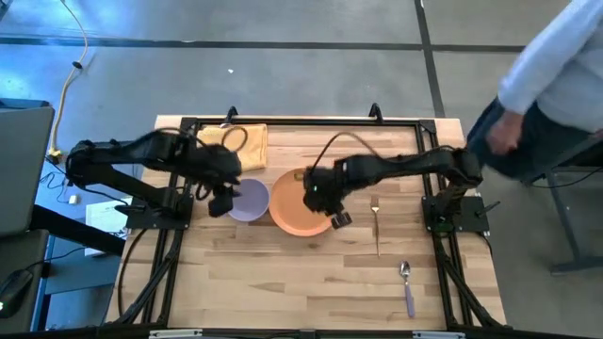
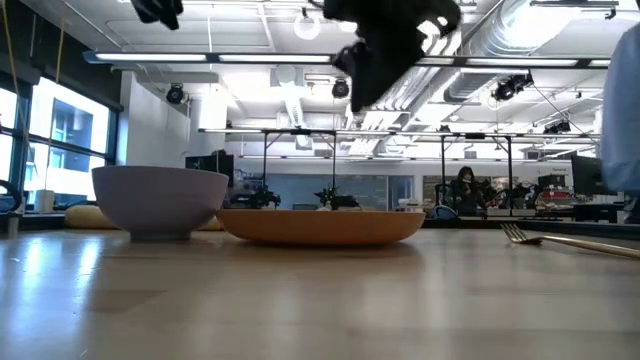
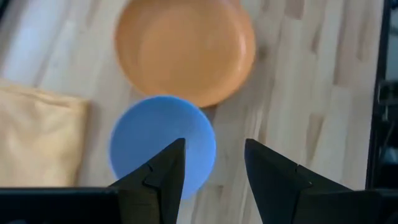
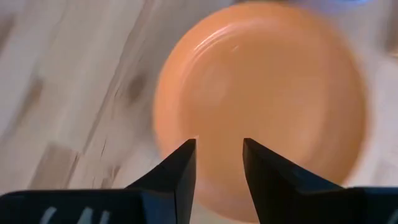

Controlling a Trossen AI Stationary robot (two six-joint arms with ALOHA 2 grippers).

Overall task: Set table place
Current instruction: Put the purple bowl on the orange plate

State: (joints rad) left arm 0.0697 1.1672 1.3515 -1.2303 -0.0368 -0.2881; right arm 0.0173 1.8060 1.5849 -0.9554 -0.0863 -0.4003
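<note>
An orange plate (image 1: 294,213) (image 2: 320,226) lies flat near the middle of the pale wood table (image 1: 283,282). A lavender-blue bowl (image 1: 250,201) (image 2: 160,200) stands upright against the plate's left side. My left gripper (image 1: 223,201) (image 3: 214,152) is open and hovers above the bowl's left rim (image 3: 163,140). My right gripper (image 1: 326,205) (image 4: 219,149) is open and hangs above the plate's right half (image 4: 267,99). In the low view both grippers (image 2: 155,10) (image 2: 385,55) are well clear of the tabletop.
A folded yellow napkin (image 1: 243,141) (image 3: 37,137) lies at the far edge, left of centre. A fork (image 1: 376,222) (image 2: 570,238) lies right of the plate, and a spoon (image 1: 407,285) lies nearer the front right. A person (image 1: 546,85) stands beyond the far right corner.
</note>
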